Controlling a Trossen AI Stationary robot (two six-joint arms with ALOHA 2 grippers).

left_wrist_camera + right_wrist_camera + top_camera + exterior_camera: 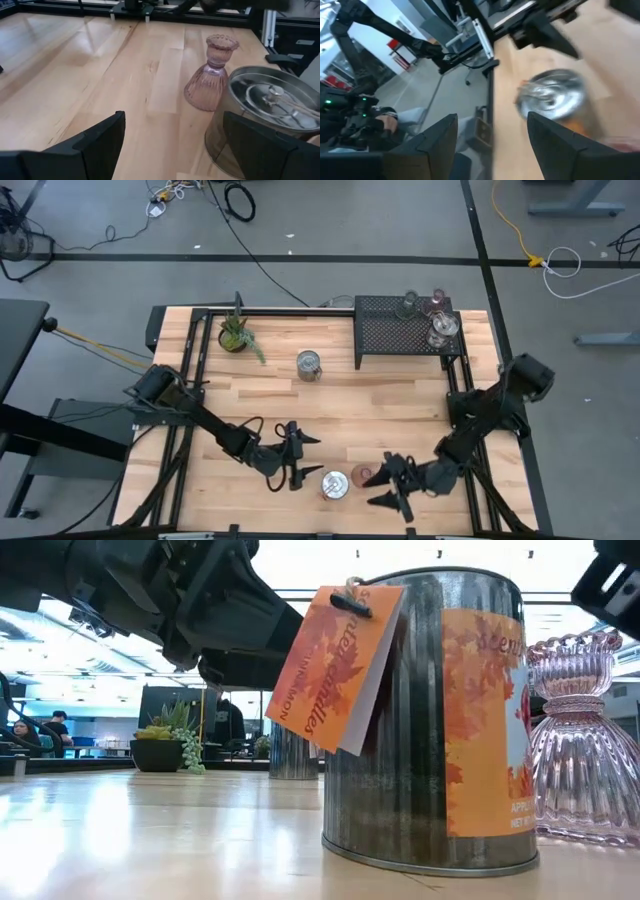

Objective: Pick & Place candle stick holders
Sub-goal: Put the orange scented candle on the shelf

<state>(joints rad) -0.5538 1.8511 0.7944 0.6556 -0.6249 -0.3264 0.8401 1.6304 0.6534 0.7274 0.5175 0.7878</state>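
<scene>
A pink ribbed glass candle holder [361, 477] stands on its wide base near the table's front edge, right beside a silver tin [335, 484] with an orange label and tag. Both also show in the low view, the holder [585, 740] and the tin [430, 720], and in the left wrist view, the holder [210, 75] and the tin [265, 115]. My left gripper [314, 457] is open and empty just left of the tin. My right gripper [378, 488] is open and empty just right of the pink holder. Three glass holders [437, 315] stand on a black perforated shelf [385, 335] at the far right.
A second silver tin [309, 365] stands mid-table. A small potted plant [236, 335] stands at the far left. Bare wood lies between the tins. In the right wrist view the tin [552, 100] sits near the table's front edge, with the floor beyond.
</scene>
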